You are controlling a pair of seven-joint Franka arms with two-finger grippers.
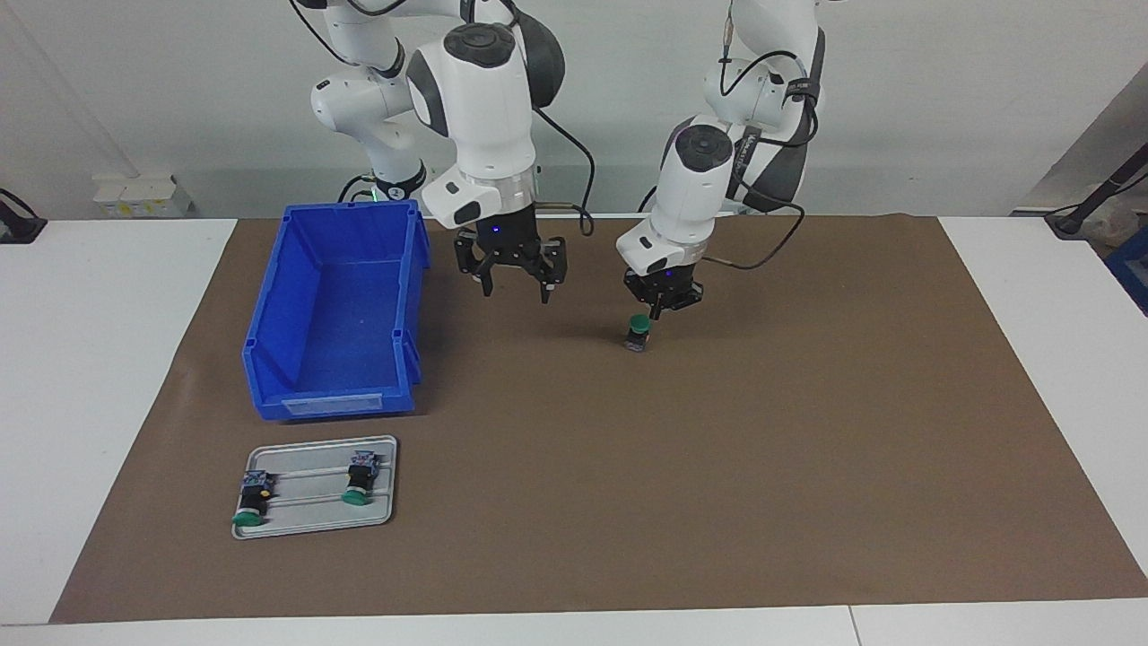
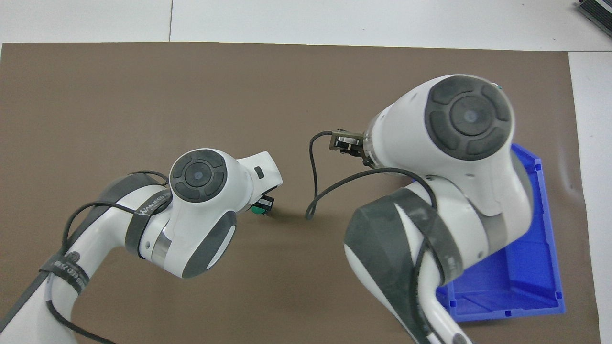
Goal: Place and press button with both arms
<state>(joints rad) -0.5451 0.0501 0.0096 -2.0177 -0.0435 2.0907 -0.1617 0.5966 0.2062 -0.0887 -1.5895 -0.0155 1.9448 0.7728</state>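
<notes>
The button (image 1: 638, 334) stands upright on the brown mat, green cap on top, about midway between the two arms' ends of the table. My left gripper (image 1: 657, 313) hangs just over it, its tip at the edge of the green cap; whether it touches the cap I cannot tell. In the overhead view the green cap of the button (image 2: 259, 209) peeks out from under the left wrist. My right gripper (image 1: 514, 289) hangs open and empty above the mat, beside the blue bin and apart from the button. The overhead view shows it sticking out from its wrist.
An empty blue bin (image 1: 334, 314) (image 2: 528, 267) sits toward the right arm's end. Farther from the robots than the bin lies a grey tray (image 1: 316, 520) with two more green-capped buttons lying on their sides. The brown mat (image 1: 717, 467) covers most of the table.
</notes>
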